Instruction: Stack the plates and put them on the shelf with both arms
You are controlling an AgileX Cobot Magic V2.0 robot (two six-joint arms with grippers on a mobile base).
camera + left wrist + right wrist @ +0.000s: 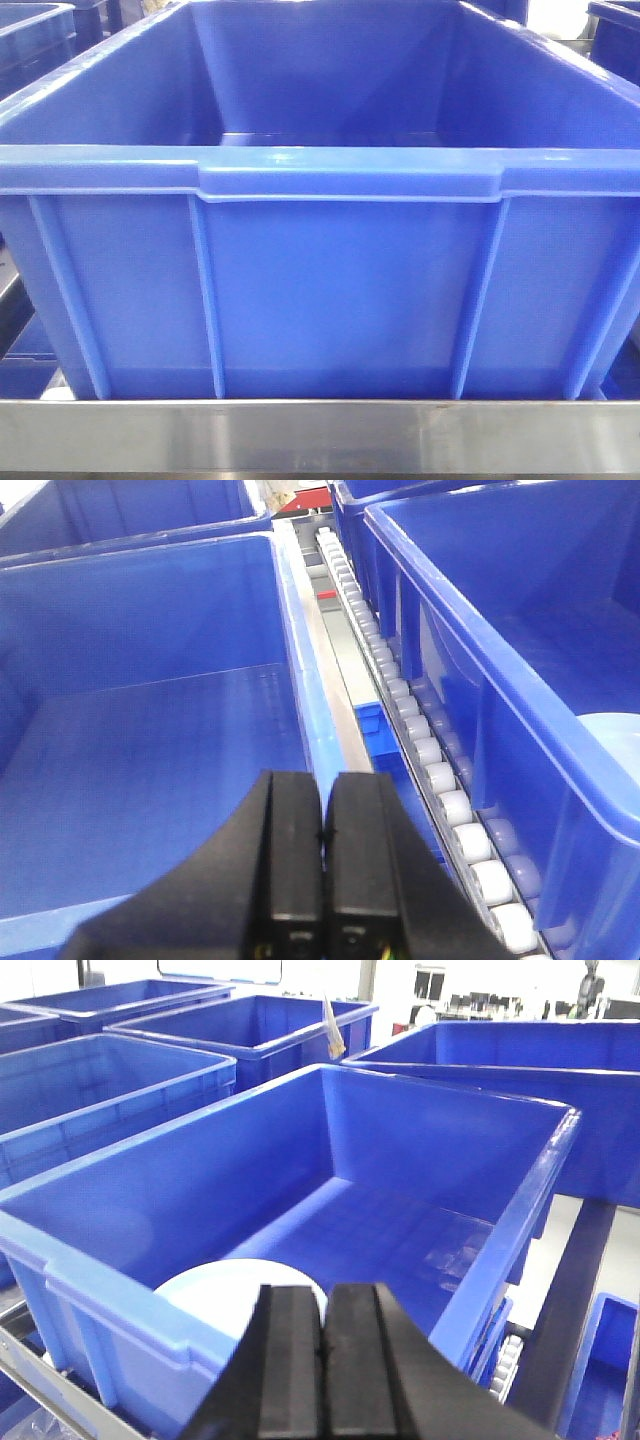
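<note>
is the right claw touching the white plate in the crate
Cannot tell. In the right wrist view the shut right claw overlaps the plate inside the blue crate, hiding any gap.

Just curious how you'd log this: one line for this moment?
left gripper shut, empty | right gripper shut, empty | plate in blue crate | unstacked

- A plate (pixel 235 1295) lies inside the near crate (pixel 480 1200), more crates (pixel 110 1090) behind and left.
- Roller track (pixel 420 750) runs between two crates.
- Front crate (pixel 320 250) sits behind the shelf (pixel 320 435) edge.
</note>
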